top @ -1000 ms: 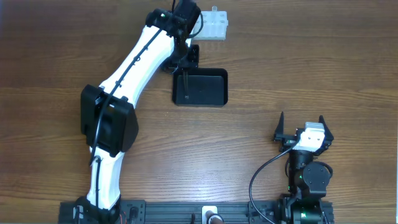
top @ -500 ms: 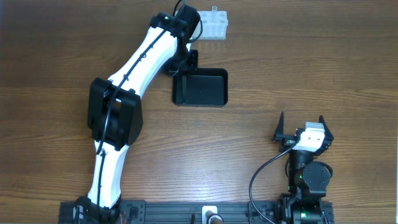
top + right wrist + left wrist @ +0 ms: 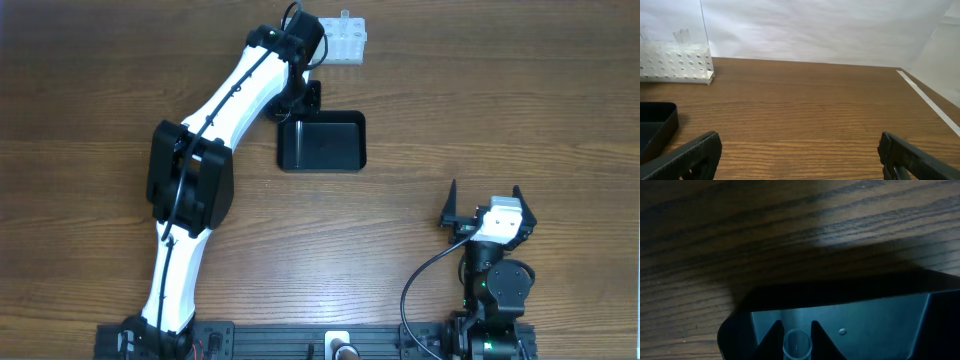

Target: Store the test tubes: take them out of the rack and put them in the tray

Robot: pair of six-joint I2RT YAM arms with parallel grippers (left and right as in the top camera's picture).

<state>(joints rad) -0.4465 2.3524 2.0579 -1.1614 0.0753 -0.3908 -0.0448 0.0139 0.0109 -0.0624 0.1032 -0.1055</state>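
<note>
**Left gripper clamps a test tube over the tray**

Left gripper (image 3: 795, 326) pinches a clear test tube (image 3: 797, 346) between its two dark fingers (image 3: 771, 336). The tube's round open mouth faces the wrist camera. Below it lies the black tray (image 3: 345, 155), a shallow rectangular dish with rounded corners, smooth glossy walls and a flat floor. The tube hangs above that floor, close to one wall.

The table (image 3: 520, 90) is brown with a fine, straight wood grain running across it, and its finish is matte. The gripper and arm throw a broad dark shadow over the boards beside the tray. A plain white backdrop (image 3: 815, 27) closes off the far edge of the table, and a pale tape strip (image 3: 927, 97) runs along the surface near one side.

Just beyond the tray stands the rack (image 3: 675, 65), a white plastic block whose side is pierced with rows of small round holes. Transparent tubes rise upright from its top.

The right gripper (image 3: 800, 160) sits low over bare wood, well apart from the tray, with its black fingers spread wide and nothing between them.
</note>
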